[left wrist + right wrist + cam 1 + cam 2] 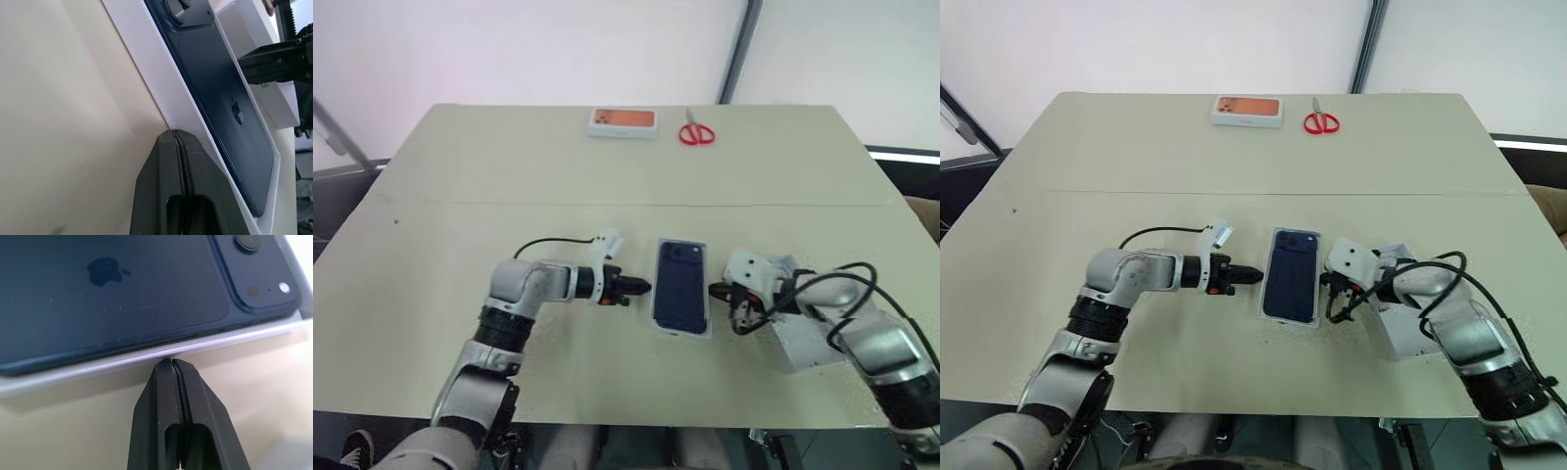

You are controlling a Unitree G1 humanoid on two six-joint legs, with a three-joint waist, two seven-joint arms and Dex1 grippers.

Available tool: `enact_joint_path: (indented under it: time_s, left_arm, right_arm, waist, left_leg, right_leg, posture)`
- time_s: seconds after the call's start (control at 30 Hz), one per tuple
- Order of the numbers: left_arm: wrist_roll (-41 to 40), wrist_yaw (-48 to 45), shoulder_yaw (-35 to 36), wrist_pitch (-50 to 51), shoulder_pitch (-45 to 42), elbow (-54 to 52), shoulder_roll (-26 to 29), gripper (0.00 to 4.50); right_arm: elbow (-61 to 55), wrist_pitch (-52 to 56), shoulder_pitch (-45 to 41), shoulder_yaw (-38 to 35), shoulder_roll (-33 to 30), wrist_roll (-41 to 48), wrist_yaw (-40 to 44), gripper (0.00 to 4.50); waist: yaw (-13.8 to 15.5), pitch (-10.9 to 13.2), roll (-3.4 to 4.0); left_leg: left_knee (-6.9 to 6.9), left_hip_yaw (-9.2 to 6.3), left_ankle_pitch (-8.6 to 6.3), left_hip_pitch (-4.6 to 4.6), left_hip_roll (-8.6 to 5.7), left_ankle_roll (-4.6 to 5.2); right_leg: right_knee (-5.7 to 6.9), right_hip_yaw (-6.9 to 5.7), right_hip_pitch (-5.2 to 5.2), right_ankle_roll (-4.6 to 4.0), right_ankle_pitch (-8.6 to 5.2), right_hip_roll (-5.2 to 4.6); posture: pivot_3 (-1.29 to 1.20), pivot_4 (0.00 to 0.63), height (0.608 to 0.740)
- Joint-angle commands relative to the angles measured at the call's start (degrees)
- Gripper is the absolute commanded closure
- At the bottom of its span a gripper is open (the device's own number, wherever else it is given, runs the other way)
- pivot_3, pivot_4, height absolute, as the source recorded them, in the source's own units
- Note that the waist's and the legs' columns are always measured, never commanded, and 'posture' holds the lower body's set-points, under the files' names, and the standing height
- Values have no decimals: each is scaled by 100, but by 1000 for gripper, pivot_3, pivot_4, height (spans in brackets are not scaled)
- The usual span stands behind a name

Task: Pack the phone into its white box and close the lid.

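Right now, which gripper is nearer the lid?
Right. The right gripper sits shut between the white box holding the phone and the lid, which lies under that arm. The left gripper, also shut, is on the box's far side from the lid.

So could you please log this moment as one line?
phone: in white box | lid: off, under right arm | left gripper: shut | right gripper: shut

One phone [680,285] is counted, lying in one white box [658,324], and one lid [803,345] is seen on the table [509,176]. One orange-topped box [624,121] and one pair of scissors [696,131] are counted at the far edge. Two grippers are counted, a left [644,288] and a right [715,291].
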Motion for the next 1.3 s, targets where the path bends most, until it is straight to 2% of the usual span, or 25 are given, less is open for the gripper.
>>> enact_joint_path:
  time_s: [0.03,0.4,1.07,1.3]
  left_arm:
    - [82,-277,-409,-92,-65,30,-169,4458]
    - [291,-402,-451,-196,-63,153,-375,4458]
    - [327,-407,83,-420,102,-190,228,4458]
    - [468,-765,164,-1211,376,-554,756,4458]
  right_arm:
    - [-113,-2,126,-224,-137,88,-48,4500]
    - [-127,-32,324,-341,-293,142,-109,4500]
    - [769,-615,-117,-244,-493,-179,-94,4500]
    - [241,-141,61,-532,-460,426,195,4500]
  waist:
    - [-11,0,-1]
    - [-25,1,-1]
    - [-53,2,-1]
    - [-53,2,-1]
  left_leg:
    - [1,0,0,0,0,1]
    - [7,-2,-3,0,0,5]
    - [6,0,-4,0,3,6]
    - [3,0,-4,-1,5,5]
  right_leg:
    - [0,0,2,0,0,0]
    - [-2,-4,8,3,-2,-1]
    - [-1,-3,3,4,-3,1]
    - [-1,-1,0,4,-3,1]
  posture:
    - [0,150,740]
    - [0,150,740]
    - [0,150,740]
    - [0,150,740]
